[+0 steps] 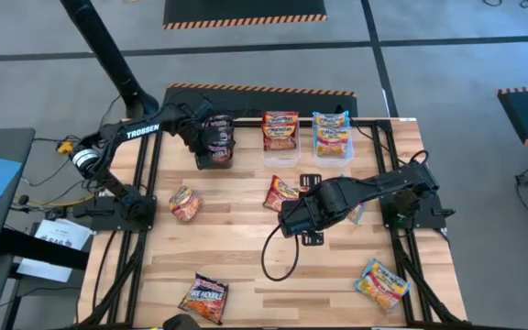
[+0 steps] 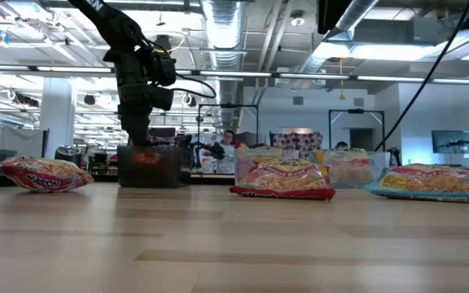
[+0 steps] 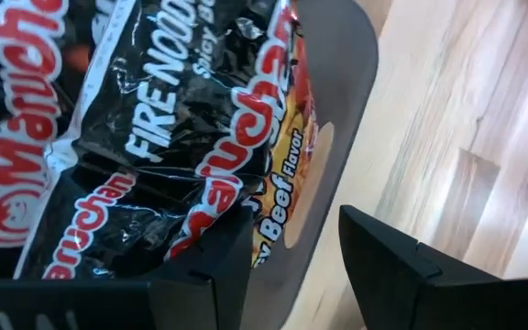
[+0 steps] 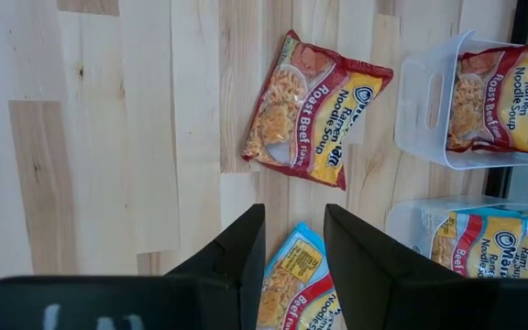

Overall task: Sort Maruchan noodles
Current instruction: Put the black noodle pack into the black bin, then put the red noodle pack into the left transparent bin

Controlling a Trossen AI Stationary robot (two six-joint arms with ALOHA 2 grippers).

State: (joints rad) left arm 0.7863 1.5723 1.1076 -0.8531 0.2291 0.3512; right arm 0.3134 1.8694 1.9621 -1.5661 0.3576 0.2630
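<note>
A black bin [image 1: 200, 163] at the far left holds dark Maruchan packets [image 3: 154, 137]. My left gripper [image 3: 291, 266] stands open just over this bin [image 2: 147, 167], pointing steeply down, one finger over the top packet's edge and the other just outside the bin's rim [image 3: 356, 82]. Two clear bins hold red packets [image 1: 280, 130] and blue packets [image 1: 331, 133]. My right gripper [image 4: 293, 247] hovers open above a blue packet [image 4: 291, 289] lying flat on the table. A red roast-beef packet [image 4: 314, 110] lies just beyond it. My left gripper has one finger [image 3: 218, 275] next to the edge of the top dark packet [image 3: 278, 215] in the black bin. I cannot tell whether it touches the packet. Nothing is pinched between the fingers.
Loose packets lie flat on the wooden table: a red-orange one [image 1: 186, 203] at the left, a dark one [image 1: 204, 298] near the front edge, a blue-yellow one [image 1: 383, 282] at the front right. A black cable [image 1: 278, 261] loops below the right arm. Bare wood lies in the middle front.
</note>
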